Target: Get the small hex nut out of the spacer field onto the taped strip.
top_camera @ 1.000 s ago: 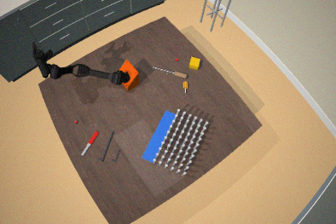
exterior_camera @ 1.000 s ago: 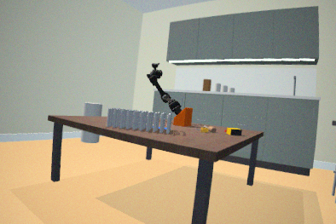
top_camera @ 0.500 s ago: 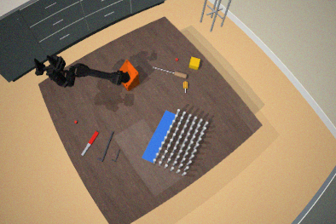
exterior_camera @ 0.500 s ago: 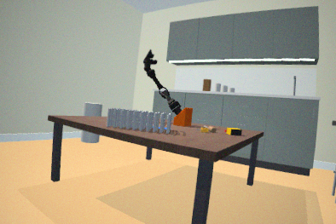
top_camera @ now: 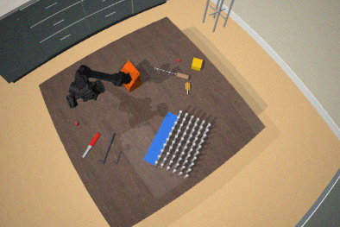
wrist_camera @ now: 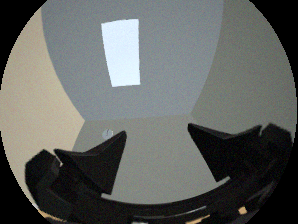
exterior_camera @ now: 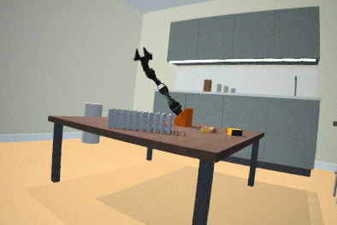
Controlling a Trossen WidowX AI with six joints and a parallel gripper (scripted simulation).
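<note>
My gripper [top_camera: 85,94] [exterior_camera: 140,50] [wrist_camera: 157,130] is open and empty. It is raised high above the table, well away from the spacers and tools. Rows of standing metal spacers [top_camera: 185,144] [exterior_camera: 137,121] look upright. The blue taped strip [top_camera: 160,140] runs along their arm side. I cannot make out the nut in any view. A long black hooked tool [top_camera: 109,148] and a smaller hooked one [top_camera: 118,157] lie left of the strip in the top view. A tool with a wooden handle [top_camera: 183,76] and a thin twisted shaft lies at the far side.
A red-handled tool [top_camera: 94,139] lies beside the long hook. A short yellow-handled tool [top_camera: 187,86] and a yellow block [top_camera: 197,64] [exterior_camera: 233,132] are on the table [top_camera: 233,114] [exterior_camera: 205,146]. Two small red items [top_camera: 77,123] [top_camera: 179,60] lie apart. The orange base [top_camera: 131,76] [exterior_camera: 183,118] carries the arm.
</note>
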